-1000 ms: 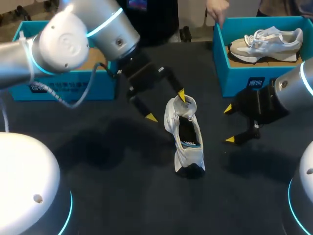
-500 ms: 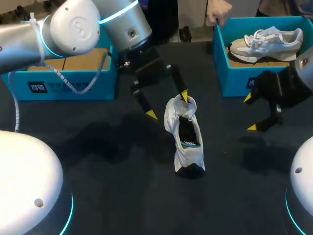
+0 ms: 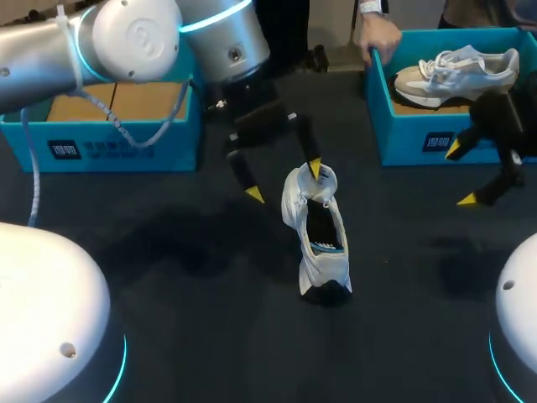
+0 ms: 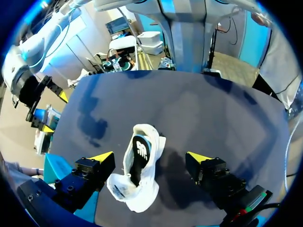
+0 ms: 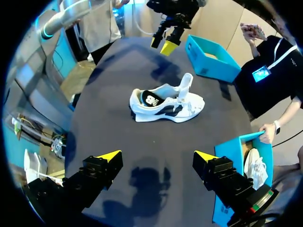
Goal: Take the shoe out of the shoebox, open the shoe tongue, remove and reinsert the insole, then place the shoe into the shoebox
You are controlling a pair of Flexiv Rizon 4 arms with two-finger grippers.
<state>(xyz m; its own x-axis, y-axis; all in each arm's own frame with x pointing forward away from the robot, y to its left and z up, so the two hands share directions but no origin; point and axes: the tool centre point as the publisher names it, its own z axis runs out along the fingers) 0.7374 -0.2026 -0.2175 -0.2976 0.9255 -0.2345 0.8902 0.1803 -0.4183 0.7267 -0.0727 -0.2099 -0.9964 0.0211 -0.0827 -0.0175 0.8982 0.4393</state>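
Note:
A white shoe [image 3: 317, 252] stands on its sole mid-table, heel toward the front edge, tongue raised. Its insole shows inside in the left wrist view. My left gripper [image 3: 284, 181] hangs open over the shoe's far end; one yellow fingertip [image 3: 313, 168] is by the tongue, and I cannot tell if it touches. From that wrist the shoe [image 4: 147, 194] lies under the open left gripper [image 4: 150, 157]. My right gripper [image 3: 460, 175] is open and holds nothing, off to the right in front of the right shoebox [image 3: 411, 134]. In its own view the right gripper [image 5: 156, 155] is well short of the shoe [image 5: 165, 101].
A second pale shoe [image 3: 457, 69] lies in the right shoebox. A person's hand [image 3: 379, 35] rests on that box's far left corner. Another blue box [image 3: 109, 143] with a cardboard base stands at the back left. Dark tabletop surrounds the white shoe.
My right arm has drawn back to the right and away from the shoe, toward the right shoebox. The left gripper turned slightly. The person's hand came down onto the box corner.

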